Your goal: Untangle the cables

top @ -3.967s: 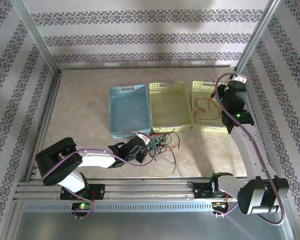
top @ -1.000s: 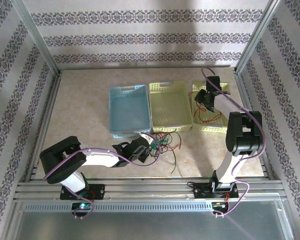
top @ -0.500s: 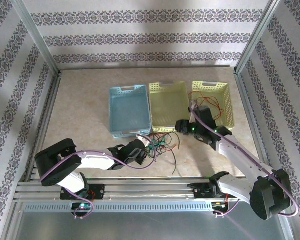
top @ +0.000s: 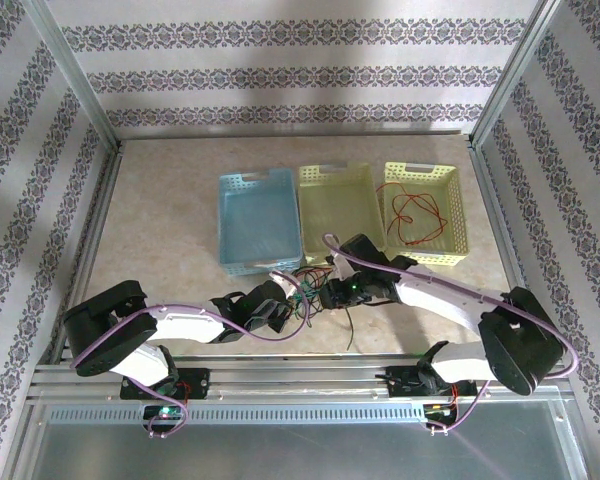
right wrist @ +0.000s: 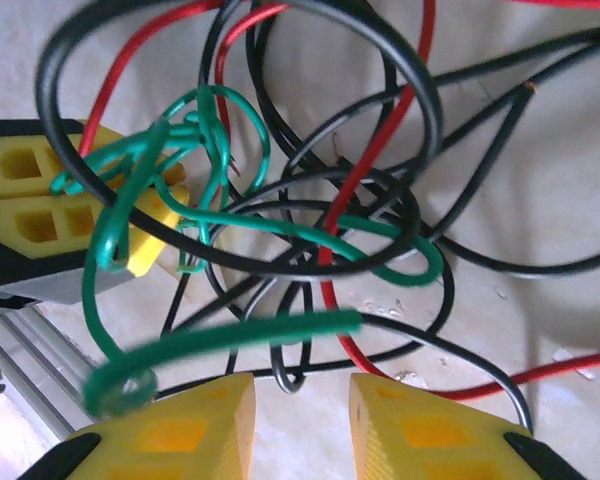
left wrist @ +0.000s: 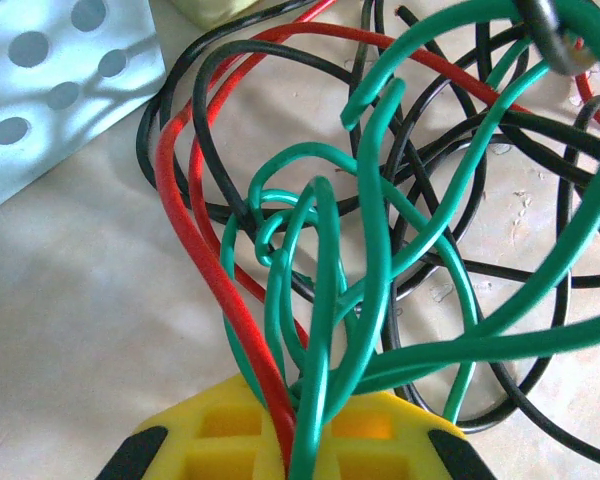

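Clamping the tangle of thin red, black and green wires [left wrist: 323, 300], left gripper [left wrist: 300, 440] jaws closed — right gripper [right wrist: 302, 400] jaws apart beside it

Table [top: 160, 220]: beige mottled top with metal rails along its edges.

On it, at the centre of the top view, a row of three perforated baskets stands side by side:
- blue basket [top: 224, 225], left
- yellow basket [top: 335, 170], middle
- second yellow basket [top: 461, 215], right

Just below the lower rims of the blue and middle baskets lies a tangle of cables [top: 315, 285], green, red and black. They are looped through one another on the bare surface.
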